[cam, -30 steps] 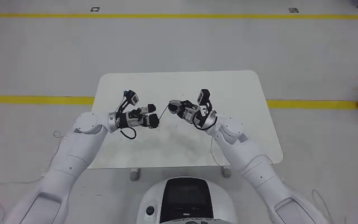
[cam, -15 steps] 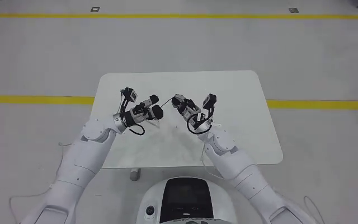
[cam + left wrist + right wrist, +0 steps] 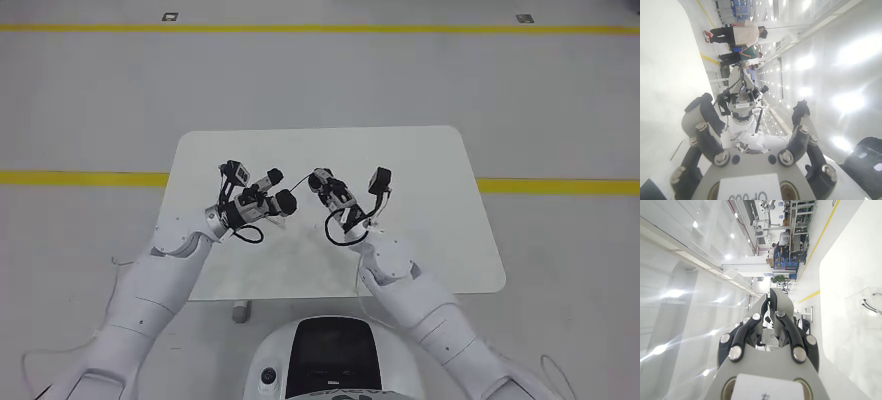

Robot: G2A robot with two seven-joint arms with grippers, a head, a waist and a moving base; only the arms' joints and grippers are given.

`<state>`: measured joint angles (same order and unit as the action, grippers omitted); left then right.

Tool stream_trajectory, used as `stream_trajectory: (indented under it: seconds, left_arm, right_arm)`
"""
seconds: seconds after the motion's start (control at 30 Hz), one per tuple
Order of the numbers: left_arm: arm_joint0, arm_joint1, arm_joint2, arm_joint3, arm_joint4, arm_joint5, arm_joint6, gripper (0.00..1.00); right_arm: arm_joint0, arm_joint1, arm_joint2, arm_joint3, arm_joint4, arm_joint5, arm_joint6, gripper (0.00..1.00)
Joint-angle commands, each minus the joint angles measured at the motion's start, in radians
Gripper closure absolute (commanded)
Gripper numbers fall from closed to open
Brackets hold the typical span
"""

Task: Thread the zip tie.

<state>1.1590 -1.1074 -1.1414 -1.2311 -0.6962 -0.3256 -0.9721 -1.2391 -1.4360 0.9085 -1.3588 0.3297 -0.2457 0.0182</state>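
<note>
While right jaws pinch the zip tie [image 3: 297, 184], left jaws gape.

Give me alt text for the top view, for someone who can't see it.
Seen from above, two white robot arms are held over a white table. The left pincer and right pincer face each other near its middle. A thin black zip tie spans the gap between them.

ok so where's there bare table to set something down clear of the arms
Bare: the table along its far strip past both arms, and on its side beyond the right arm, out to the edge. Crowded: mid-table, where the left gripper, right gripper and zip tie meet. A clear packet lies on the table too, spot uncertain.
</note>
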Motion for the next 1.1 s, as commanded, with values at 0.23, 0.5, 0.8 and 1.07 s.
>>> stream_trajectory:
  seconds: [0.23,0.5,0.8,1.07]
  left_arm:
    - [-0.002,-0.002,0.007,0.004,-0.002,0.006,0.008,0.00]
    - [0.003,-0.010,0.031,-0.012,-0.002,0.008,0.070,0.00]
    - [0.002,-0.012,0.034,-0.010,-0.005,-0.002,0.078,0.00]
    - [0.024,-0.008,0.019,-0.053,0.022,-0.007,0.125,0.08]
  right_arm:
    - [-0.004,-0.001,0.000,0.000,-0.038,0.007,-0.019,1.00]
    - [-0.025,-0.011,0.005,-0.038,-0.005,0.018,-0.020,1.00]
    - [-0.025,-0.014,0.007,-0.036,0.003,0.023,0.002,1.00]
    - [-0.037,-0.011,0.018,-0.057,-0.111,0.054,-0.013,1.00]
